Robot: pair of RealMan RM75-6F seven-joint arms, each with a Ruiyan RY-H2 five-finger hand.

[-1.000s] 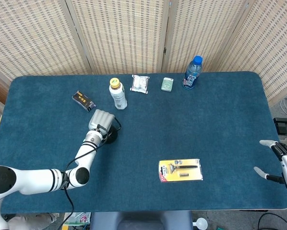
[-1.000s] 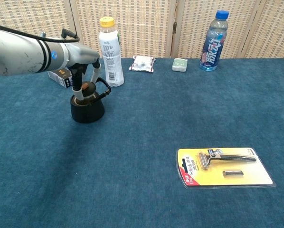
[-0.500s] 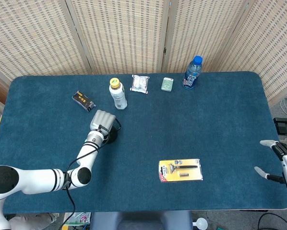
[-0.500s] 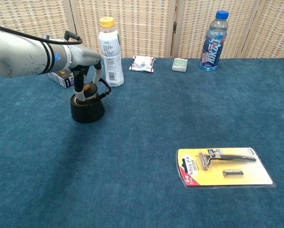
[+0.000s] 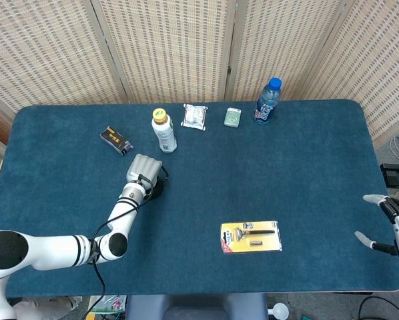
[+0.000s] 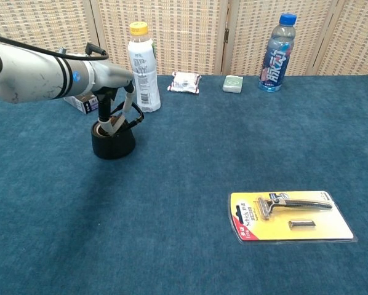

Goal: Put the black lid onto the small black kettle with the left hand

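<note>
From the head view, your left hand (image 5: 144, 169) sits directly over the small black kettle (image 5: 155, 188), covering nearly all of it; only a dark edge and part of the handle peek out to its right. You cannot see the black lid here at all, so you cannot judge whether it is centred on the opening. Your right hand (image 5: 394, 225) is cut off at the frame's edge, off the table's (image 5: 306, 167) corner, fingers apart and holding nothing.

In the chest view the left hand's fingers (image 6: 103, 104) reach down into the kettle's mouth, near the black lid (image 6: 112, 125), which shows only as a brownish knob at the rim, under the looping handle. Whether the fingers pinch that knob or have let go is not clear. The risk, as I judge it: if you lift away while a finger is hooked under the handle, you may tip the kettle or drag the lid askew. The white bottle (image 6: 143, 60) stands just behind, so a wide sweep back could knock it.
</note>
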